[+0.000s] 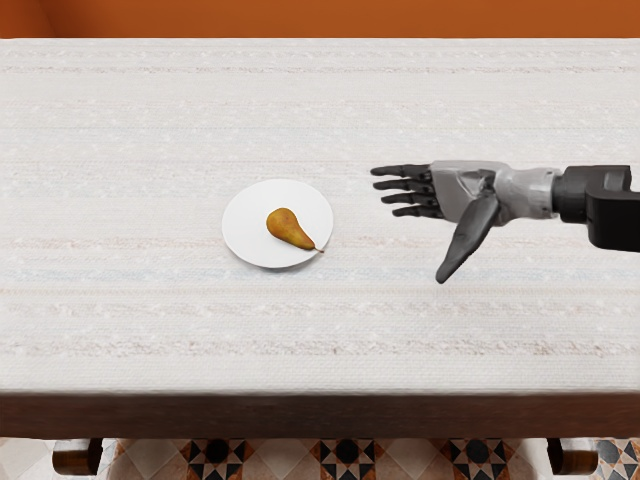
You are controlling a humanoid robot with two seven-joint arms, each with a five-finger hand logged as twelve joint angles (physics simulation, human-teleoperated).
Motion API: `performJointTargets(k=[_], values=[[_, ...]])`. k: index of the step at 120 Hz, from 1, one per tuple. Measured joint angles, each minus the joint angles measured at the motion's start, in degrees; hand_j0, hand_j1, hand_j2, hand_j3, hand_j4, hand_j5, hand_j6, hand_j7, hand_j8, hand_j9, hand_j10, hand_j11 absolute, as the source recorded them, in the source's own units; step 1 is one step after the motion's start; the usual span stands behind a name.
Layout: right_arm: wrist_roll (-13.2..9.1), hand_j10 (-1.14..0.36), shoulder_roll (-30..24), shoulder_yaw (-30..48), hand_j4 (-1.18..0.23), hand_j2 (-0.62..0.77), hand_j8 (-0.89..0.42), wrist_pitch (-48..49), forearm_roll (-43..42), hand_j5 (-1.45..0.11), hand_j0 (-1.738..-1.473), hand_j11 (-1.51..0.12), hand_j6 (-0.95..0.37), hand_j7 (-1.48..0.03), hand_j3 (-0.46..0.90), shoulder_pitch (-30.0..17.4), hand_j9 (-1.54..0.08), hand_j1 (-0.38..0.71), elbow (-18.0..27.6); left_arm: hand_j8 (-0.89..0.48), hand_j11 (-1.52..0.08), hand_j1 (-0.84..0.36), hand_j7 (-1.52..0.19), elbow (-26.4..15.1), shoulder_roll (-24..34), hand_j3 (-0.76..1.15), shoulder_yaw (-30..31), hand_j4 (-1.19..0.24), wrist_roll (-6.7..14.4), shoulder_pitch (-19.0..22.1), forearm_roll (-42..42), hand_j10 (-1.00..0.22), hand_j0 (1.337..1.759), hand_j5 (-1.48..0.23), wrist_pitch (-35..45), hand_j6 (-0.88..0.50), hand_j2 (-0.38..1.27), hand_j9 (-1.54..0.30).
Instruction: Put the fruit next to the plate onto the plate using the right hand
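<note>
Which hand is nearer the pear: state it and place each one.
Right. The right hand is off to the right of the pear, beyond the plate rim, fingers open. The left hand is not in view.

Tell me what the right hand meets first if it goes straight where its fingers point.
The plate, at its right rim: the open right hand points picture-left toward it, with the pear lying on it. The hand's height is unclear, so it might pass above.

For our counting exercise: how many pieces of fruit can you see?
1: a pear lying on the white plate, left of the right hand. None appears hidden.
</note>
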Motion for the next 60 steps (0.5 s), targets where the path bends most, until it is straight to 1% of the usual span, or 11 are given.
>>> performJointTargets(k=[15, 22, 60], values=[[0.0, 0.00, -2.3, 0.1, 0.00, 0.00, 0.00, 0.7, 1.0, 0.00, -1.658, 0.00, 0.00, 0.00, 0.00, -0.8, 0.00, -0.35, -1.0, 0.00, 0.00, 0.35, 0.00, 0.0, 0.0, 0.00, 0.0, 0.00, 0.0, 1.5, 0.0, 0.00, 1.658, 0.00, 0.0, 0.00, 0.00, 0.00], [0.0, 0.00, -3.0, 0.2, 0.00, 0.00, 0.00, 0.8, 1.6, 0.00, -1.658, 0.00, 0.00, 0.00, 0.00, -1.1, 0.00, -0.35, -1.8, 0.00, 0.00, 0.35, 0.00, 0.0, 0.0, 0.00, 0.1, 0.00, 0.0, 3.0, 0.0, 0.00, 1.658, 0.00, 0.0, 0.00, 0.00, 0.00], [0.0, 0.00, -4.3, 0.2, 0.00, 0.00, 0.00, 0.9, 3.0, 0.00, -1.658, 0.00, 0.00, 0.00, 0.00, -1.6, 0.00, -0.35, -3.1, 0.00, 0.00, 0.35, 0.00, 0.0, 0.0, 0.00, 0.1, 0.00, 0.2, 4.2, 0.1, 0.00, 1.658, 0.00, 0.0, 0.00, 0.00, 0.00]])
